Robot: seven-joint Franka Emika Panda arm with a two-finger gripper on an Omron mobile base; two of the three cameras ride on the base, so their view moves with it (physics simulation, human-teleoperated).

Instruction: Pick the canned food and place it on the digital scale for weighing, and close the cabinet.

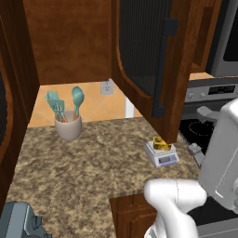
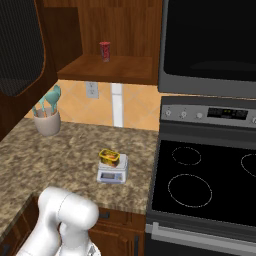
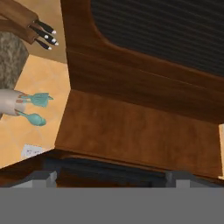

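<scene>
Canned food (image 2: 109,157) resting on the digital scale (image 2: 112,174), cabinet (image 1: 153,60) door open.

Yellow tin sits on the scale platform, on the speckled tabletop (image 1: 83,162) just beside the stove (image 2: 210,185). The cabinet door with dark ribbed panel and bar handle stands swung out above the scale. The end effector (image 3: 112,177) is released, fingers wide apart and grasping nothing, facing the door's wooden underside. A utensil holder (image 1: 68,125) with teal tools stands near the wall.

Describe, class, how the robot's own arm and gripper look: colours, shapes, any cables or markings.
The arm is glossy white with rounded, bulbous links and grey shading at a joint. The gripper shows two small dark grey, blocky finger tips. No cables or markings are visible.
</scene>
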